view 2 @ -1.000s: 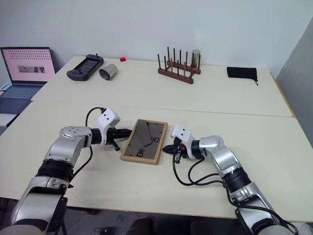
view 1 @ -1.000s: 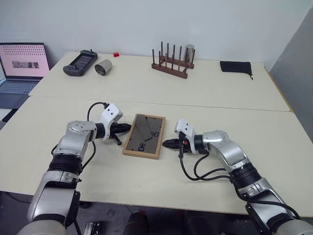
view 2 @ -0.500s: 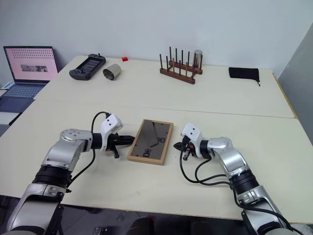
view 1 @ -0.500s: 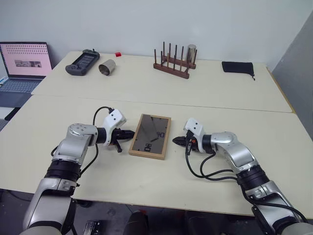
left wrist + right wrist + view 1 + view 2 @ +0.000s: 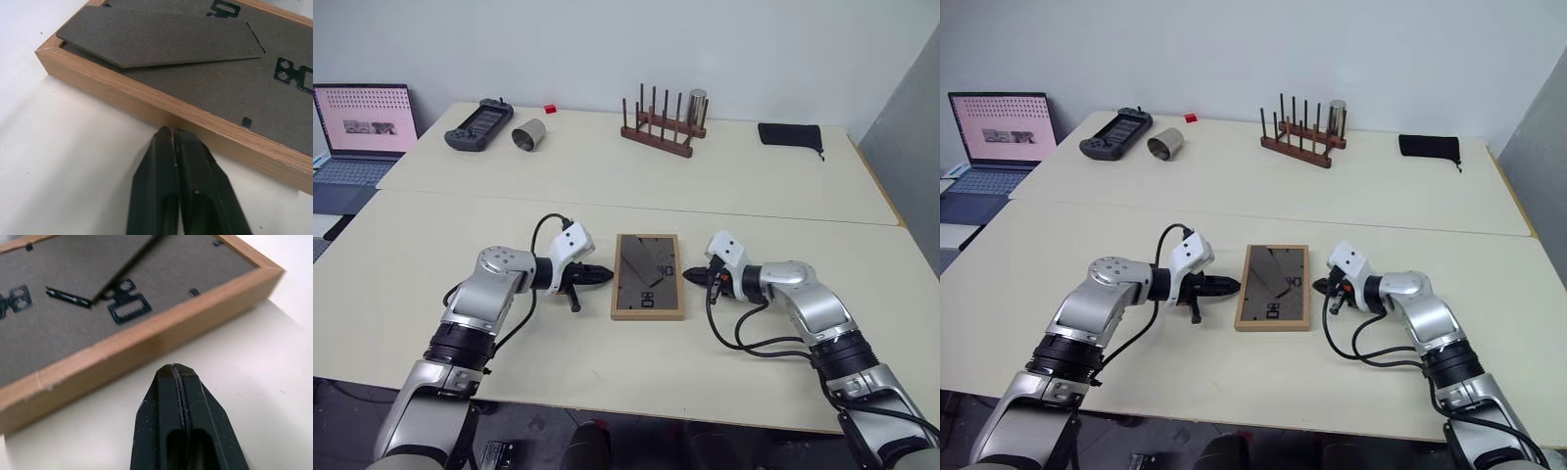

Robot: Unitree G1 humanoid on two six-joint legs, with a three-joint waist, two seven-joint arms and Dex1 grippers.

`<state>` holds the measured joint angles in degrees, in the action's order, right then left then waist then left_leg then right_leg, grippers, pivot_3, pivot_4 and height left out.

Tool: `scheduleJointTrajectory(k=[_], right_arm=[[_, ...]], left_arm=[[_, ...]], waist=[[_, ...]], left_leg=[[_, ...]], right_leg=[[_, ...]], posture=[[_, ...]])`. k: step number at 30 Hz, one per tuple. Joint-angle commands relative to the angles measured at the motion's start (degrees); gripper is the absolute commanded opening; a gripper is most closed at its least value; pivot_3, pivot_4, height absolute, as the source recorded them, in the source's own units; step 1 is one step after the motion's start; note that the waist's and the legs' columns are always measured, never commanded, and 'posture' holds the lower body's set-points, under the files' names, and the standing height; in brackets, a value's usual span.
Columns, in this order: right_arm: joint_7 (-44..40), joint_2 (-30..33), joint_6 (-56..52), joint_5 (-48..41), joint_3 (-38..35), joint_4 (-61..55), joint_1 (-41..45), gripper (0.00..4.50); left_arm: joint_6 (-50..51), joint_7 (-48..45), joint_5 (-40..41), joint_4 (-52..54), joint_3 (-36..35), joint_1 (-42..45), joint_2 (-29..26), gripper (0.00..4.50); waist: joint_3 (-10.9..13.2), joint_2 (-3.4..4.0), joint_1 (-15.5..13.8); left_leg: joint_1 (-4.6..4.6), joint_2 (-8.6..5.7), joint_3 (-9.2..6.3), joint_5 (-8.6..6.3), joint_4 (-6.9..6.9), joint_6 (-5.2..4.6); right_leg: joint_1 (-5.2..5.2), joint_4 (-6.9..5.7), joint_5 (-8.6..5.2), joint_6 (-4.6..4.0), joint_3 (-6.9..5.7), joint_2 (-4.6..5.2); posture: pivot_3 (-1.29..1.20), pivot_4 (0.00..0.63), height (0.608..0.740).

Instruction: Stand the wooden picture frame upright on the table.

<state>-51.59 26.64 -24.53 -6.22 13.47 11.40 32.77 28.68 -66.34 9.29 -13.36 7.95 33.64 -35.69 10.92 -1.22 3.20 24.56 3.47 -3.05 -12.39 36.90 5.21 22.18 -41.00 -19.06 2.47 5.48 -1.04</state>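
Note:
The wooden picture frame lies flat on the table, dark grey back panel up and its stand folded flat. My left gripper is shut, lying low at the frame's left long side. In the left wrist view its tips are at the wooden edge, touching it or nearly so. My right gripper is shut too, at the frame's right long side. In the right wrist view its tips stop just short of the wood.
At the back stand a dark peg rack with a metal cylinder, a metal cup, a handheld controller, a small red block and a black pouch. A laptop sits far left.
The frame has slid to the right and turned square to the table edge. Both grippers have moved right with it, the left following its left side, the right backing away.

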Motion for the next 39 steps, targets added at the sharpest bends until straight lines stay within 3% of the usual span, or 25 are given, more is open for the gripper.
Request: scheduleJointTrajectory(k=[1, 9, 13, 16, 24, 39], right_arm=[[0.1, 1.0, 1.4, 0.5, -1.1, 0.7, 0.4, 0.0], [-0.1, 0.7, 5.8, 2.2, -0.5, 5.1, 1.9, 0.0], [-0.1, 0.1, 7.1, 2.6, -0.1, 6.8, 3.1, 0.0], [-0.3, -0.2, 7.2, 2.7, -0.3, 6.9, 3.3, 0.0], [-0.5, -1.4, 5.5, 2.6, 0.7, 2.5, 1.2, 0.0], [2.8, -9.4, 0.0, 2.6, 3.7, -3.4, 0.9, 0.0]], left_arm=[[6.5, -3.0, 5.2, 2.5, -4.2, -0.8, -3.8, 1.12], [24.3, -4.3, 15.0, 6.5, -7.1, -1.7, -7.0, 2.8], [42.4, -2.0, 20.9, -5.4, -10.6, 7.1, -4.9, 3.72], [44.7, 0.2, 22.0, -8.7, -11.9, 9.3, -3.7, 4.35], [52.7, 4.7, 21.5, -14.7, -7.9, 12.2, -0.5, 4.43], [48.7, 1.4, 21.9, -13.7, -0.9, 13.3, 1.6, 4.43]], waist=[[0.0, 0.0, 0.2], [0.0, 0.0, 0.2], [0.0, -0.01, 0.1], [0.0, -0.01, 0.2], [0.0, 0.0, 0.3], [0.0, 0.02, 0.0]], left_leg=[[0.0, 0.01, 0.0, 0.0, 0.0, 0.0], [-0.02, 0.01, 0.0, 0.0, 0.03, 0.0], [-0.02, 0.02, -0.06, 0.0, 0.04, -0.01], [-0.02, 0.02, -0.09, 0.0, 0.04, -0.01], [-0.07, 0.04, -0.06, 0.02, 0.03, 0.01], [-0.19, -0.02, -0.03, 0.02, 0.02, 0.02]], right_leg=[[0.0, 0.0, 0.0, 0.0, 0.0, -0.01], [-0.03, -0.01, -0.01, 0.01, 0.0, -0.01], [-0.01, -0.03, -0.01, 0.01, -0.05, -0.05], [-0.05, -0.02, -0.01, 0.01, -0.06, -0.07], [-0.05, -0.06, 0.0, 0.0, -0.07, -0.03], [-0.19, -0.04, 0.0, 0.01, -0.02, 0.01]], posture=[[0.0, 0.15, 0.74], [0.0, 0.15, 0.74], [0.0, 0.15, 0.74], [0.0, 0.15, 0.74], [0.0, 0.15, 0.74], [0.0, 0.15, 0.74]])
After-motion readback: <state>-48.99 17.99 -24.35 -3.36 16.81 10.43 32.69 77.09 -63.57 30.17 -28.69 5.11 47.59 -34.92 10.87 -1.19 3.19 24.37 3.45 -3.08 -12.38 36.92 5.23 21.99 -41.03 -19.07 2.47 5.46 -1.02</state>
